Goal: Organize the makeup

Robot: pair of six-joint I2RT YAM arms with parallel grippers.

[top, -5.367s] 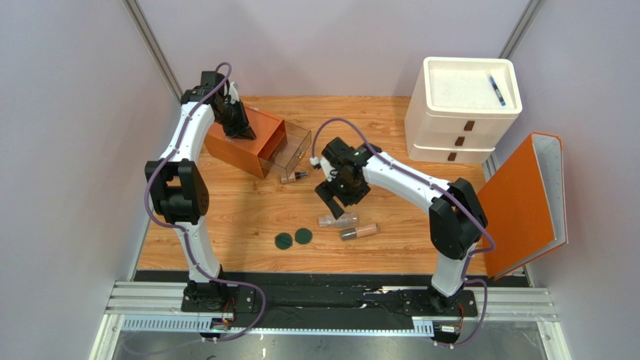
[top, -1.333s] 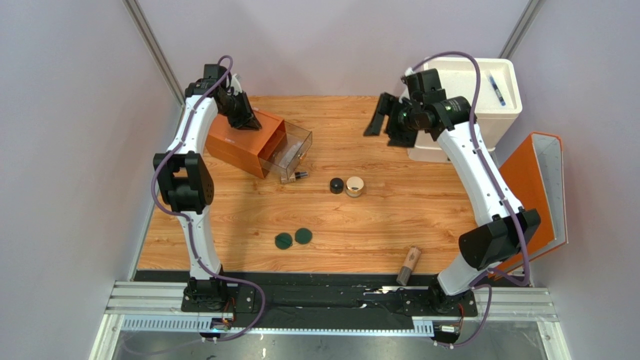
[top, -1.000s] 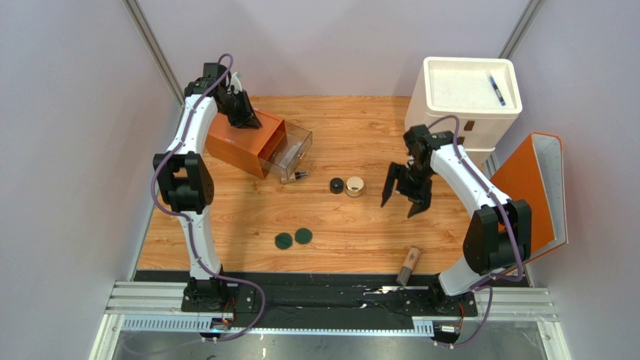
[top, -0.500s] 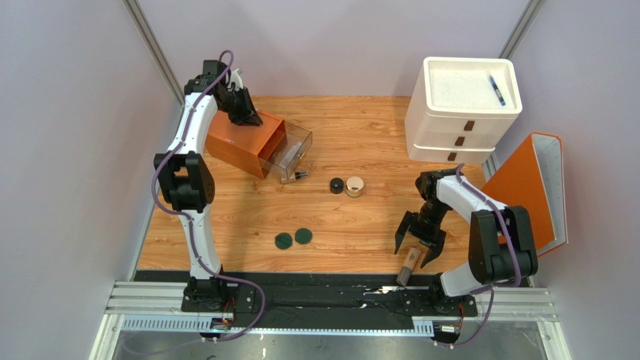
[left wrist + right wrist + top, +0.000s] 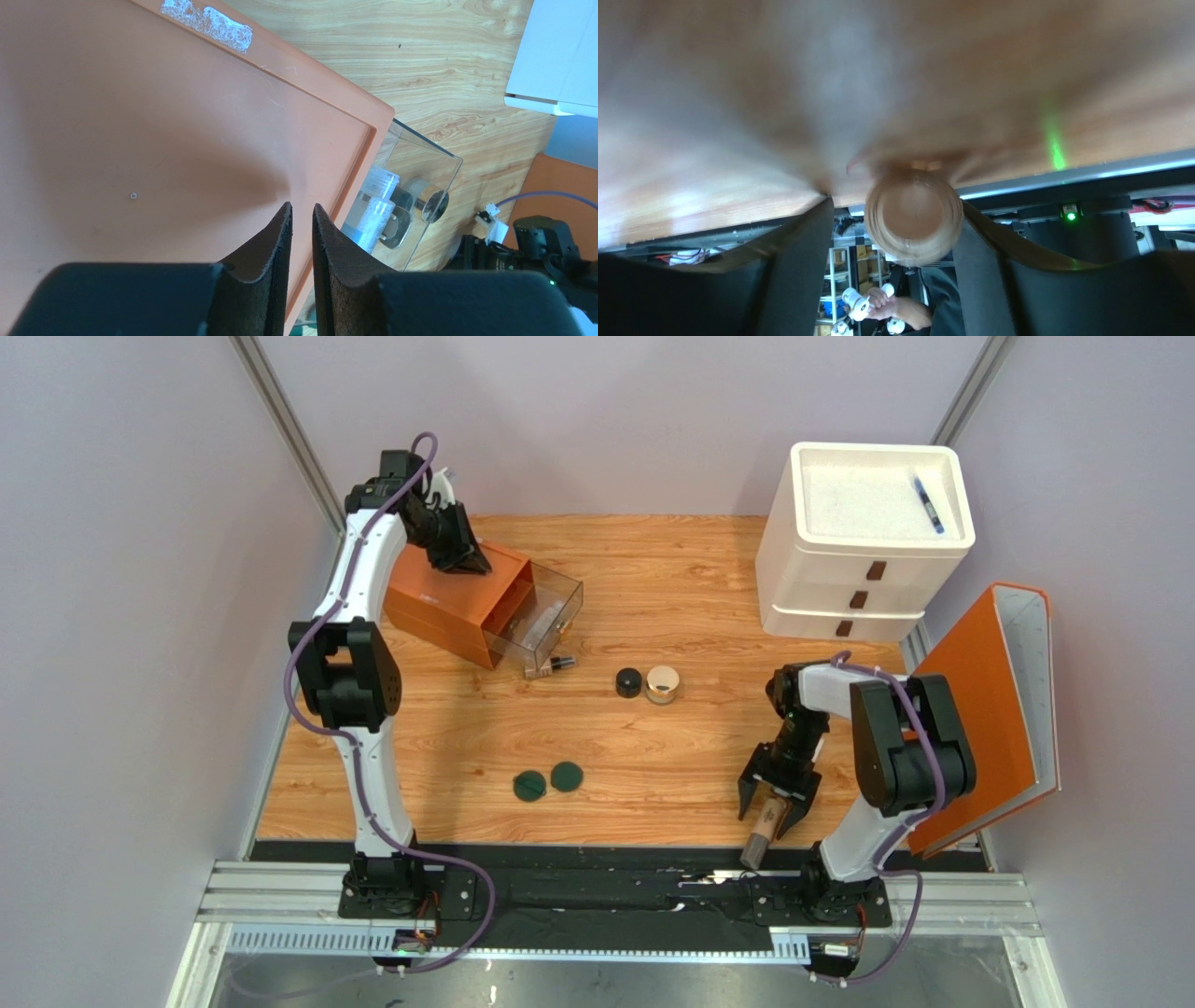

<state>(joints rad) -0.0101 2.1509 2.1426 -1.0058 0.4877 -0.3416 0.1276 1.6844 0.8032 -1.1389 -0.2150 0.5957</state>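
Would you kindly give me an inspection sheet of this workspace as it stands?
Surface: wooden table, no spills seen.
Job's things: near-edge bottle; second bottle beside clear drawer; third bottle inside it; black cap, tan jar, two green discs mid-table.
Clutter: blue pen atop white drawer unit; orange binder.
End effectors: left end effector nearly shut over orange drawer box; right end effector open, straddling near-edge bottle.
Cables: purple cables along both arms.
Surroundings: plain walls.

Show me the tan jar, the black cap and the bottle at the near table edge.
tan jar (image 5: 662,683), top view, middle of its top.
black cap (image 5: 629,682), top view, middle of its top.
bottle (image 5: 762,835), top view, its beige body.
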